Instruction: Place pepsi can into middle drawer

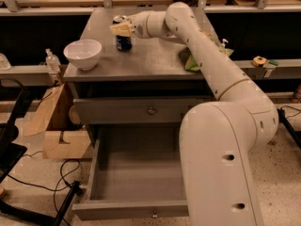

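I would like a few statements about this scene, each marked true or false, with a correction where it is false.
1. The pepsi can stands upright on the cabinet top. True.
2. The middle drawer is pushed shut. False: it is pulled out, and the can is not in it.
3. The tool is at the top of the can. True.
4. The white bowl lies inside the open drawer. False: it sits on the cabinet top, to the left of the can in the picture.
5. The upper drawer is closed. True.
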`<state>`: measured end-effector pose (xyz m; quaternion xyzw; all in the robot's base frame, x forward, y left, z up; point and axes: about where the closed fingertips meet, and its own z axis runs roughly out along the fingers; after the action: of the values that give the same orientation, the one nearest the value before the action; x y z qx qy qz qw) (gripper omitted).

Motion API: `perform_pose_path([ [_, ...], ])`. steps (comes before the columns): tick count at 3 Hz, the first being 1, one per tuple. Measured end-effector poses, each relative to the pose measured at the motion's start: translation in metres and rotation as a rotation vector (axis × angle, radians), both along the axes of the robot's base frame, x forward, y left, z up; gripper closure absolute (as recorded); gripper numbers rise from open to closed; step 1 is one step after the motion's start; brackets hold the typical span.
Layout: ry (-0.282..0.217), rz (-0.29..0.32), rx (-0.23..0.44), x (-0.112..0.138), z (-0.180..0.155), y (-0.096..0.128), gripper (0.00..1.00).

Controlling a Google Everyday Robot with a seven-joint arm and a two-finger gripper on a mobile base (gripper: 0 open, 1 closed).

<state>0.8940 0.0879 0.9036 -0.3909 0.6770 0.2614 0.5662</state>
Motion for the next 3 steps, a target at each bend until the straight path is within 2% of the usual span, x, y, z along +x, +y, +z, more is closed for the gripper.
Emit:
perform_pose_path([
  [1,-0.009,0.006,-0.012,-0.001,0.006,0.005,1.0],
  [2,-0.08,0.003,0.002,-0.023,0.046,-0.01,1.0],
  [3,-0.187,0.005,0.028,-0.081,0.103,-0.035,1.0],
])
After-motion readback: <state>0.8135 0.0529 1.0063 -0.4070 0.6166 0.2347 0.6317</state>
